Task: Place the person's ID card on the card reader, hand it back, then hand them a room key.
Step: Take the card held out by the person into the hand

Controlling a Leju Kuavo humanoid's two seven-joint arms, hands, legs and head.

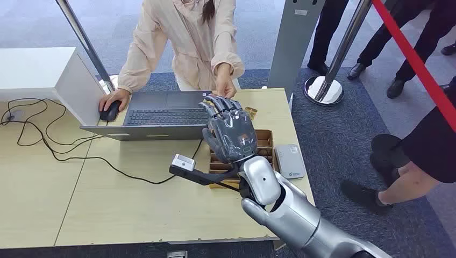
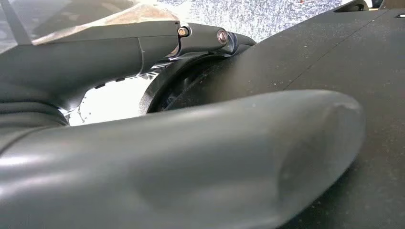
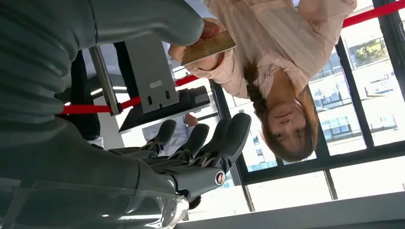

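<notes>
Nearby, laptop (image 1: 161,115), card reader (image 1: 290,160), person's hand (image 1: 226,86) beyond right hand (image 1: 231,131)

R hand (image 1: 230,131): matt dark-grey plastic fingers, glossy clear palm cover; forearm behind it polished silver metal. Under hand, tray (image 1: 266,141) looks brown cardboard. Beside it card reader (image 1: 290,160), smooth grey plastic. Table (image 1: 123,209) pale wood-look, matt.

A light wooden table (image 1: 134,204) carries a laptop (image 1: 161,115), mouse (image 1: 110,113), cardboard tray (image 1: 264,141), card reader (image 1: 290,161) and cables (image 1: 48,137).
</notes>
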